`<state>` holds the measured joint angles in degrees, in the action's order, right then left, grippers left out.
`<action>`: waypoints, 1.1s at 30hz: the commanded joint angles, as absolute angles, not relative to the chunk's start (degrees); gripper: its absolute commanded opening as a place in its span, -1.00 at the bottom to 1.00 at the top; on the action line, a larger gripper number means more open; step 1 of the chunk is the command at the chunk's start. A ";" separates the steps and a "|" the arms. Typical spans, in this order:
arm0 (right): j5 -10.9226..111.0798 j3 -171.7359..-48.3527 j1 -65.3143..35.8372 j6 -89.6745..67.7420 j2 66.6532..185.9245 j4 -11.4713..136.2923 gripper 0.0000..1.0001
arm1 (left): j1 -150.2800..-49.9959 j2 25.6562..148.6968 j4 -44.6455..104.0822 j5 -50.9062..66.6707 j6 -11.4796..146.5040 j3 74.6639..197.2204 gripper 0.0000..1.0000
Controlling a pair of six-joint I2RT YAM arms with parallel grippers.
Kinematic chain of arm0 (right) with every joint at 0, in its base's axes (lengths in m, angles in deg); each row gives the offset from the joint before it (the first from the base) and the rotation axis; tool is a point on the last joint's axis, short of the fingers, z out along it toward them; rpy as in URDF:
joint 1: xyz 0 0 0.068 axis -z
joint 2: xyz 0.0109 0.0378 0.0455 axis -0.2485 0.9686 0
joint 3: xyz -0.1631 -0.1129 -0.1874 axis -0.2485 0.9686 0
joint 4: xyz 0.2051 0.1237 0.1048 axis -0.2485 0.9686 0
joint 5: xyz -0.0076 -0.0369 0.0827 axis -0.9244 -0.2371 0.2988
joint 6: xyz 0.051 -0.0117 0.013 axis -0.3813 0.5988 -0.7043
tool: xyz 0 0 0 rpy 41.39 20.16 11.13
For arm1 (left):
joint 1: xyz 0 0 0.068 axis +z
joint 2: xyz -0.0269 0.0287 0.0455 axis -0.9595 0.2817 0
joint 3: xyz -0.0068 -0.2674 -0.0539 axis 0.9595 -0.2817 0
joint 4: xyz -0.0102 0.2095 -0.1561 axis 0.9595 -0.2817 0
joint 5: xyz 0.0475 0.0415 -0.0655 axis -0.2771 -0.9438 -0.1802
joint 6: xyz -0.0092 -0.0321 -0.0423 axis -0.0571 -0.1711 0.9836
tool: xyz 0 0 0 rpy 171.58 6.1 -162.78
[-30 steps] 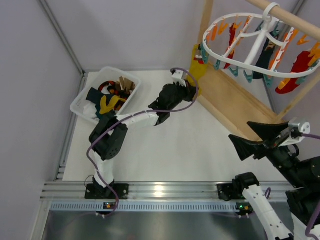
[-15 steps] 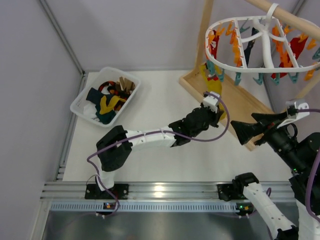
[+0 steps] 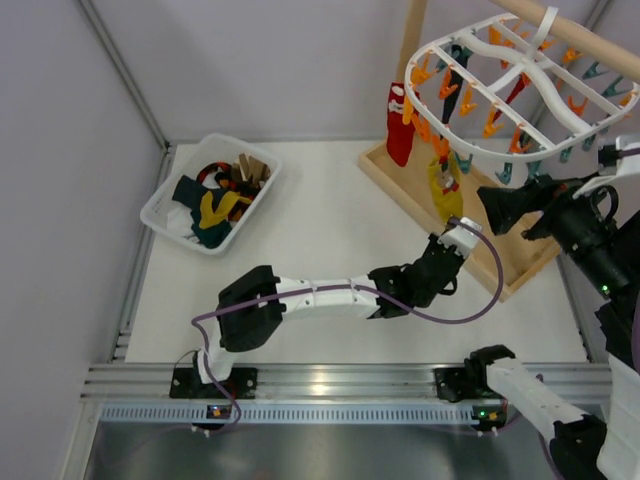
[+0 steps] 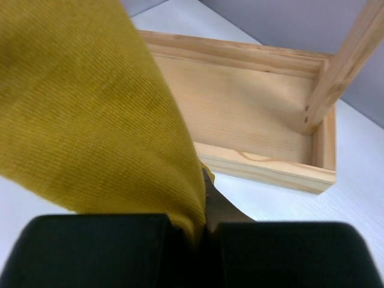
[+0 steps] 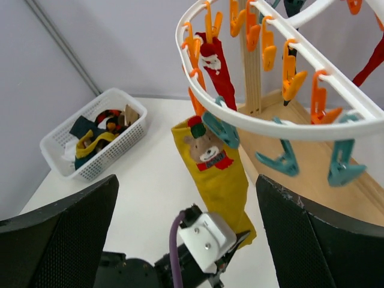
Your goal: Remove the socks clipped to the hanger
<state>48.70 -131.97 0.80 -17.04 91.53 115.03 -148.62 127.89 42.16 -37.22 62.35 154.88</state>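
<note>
White links, black joints, black fingers, purple cables.

White basket of clothes left, wooden stand right

one hanger is hanging on one wooden stand. four items are showing clipped to it: one mustard yellow sock, two red socks, one dark navy sock. one basket is holding a heap of loose socks, too tangled for counting.
</note>
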 commanded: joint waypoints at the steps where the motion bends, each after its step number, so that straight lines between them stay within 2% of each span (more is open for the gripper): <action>1: 49.63 -135.30 1.82 -16.54 97.75 116.58 0.82 | -149.14 129.01 39.84 -44.67 58.40 159.48 -1.00; 6: 50.26 -137.77 1.56 -17.07 103.47 116.31 0.60 | -150.10 132.17 38.25 -49.42 54.18 163.26 -1.00; 10: 45.62 -138.47 0.33 -16.90 106.55 116.22 0.42 | -150.98 135.34 37.55 -53.11 49.53 167.04 -1.00; 14: 39.63 -139.96 -4.32 -16.63 107.96 117.18 0.34 | -152.47 137.63 37.55 -53.73 46.10 170.11 -1.00; 20: 35.67 -141.46 -8.64 -16.10 108.32 117.54 0.34 | -154.14 138.42 37.55 -53.20 45.56 171.70 -1.00; 27: 45.50 -144.71 -8.99 -16.02 109.80 119.90 0.35 | -154.85 139.47 37.64 -53.81 43.98 172.93 -1.00; 33: 40.61 -144.80 -11.01 -13.82 110.87 122.90 0.35 | -156.60 140.71 37.63 -56.80 41.08 174.95 -1.00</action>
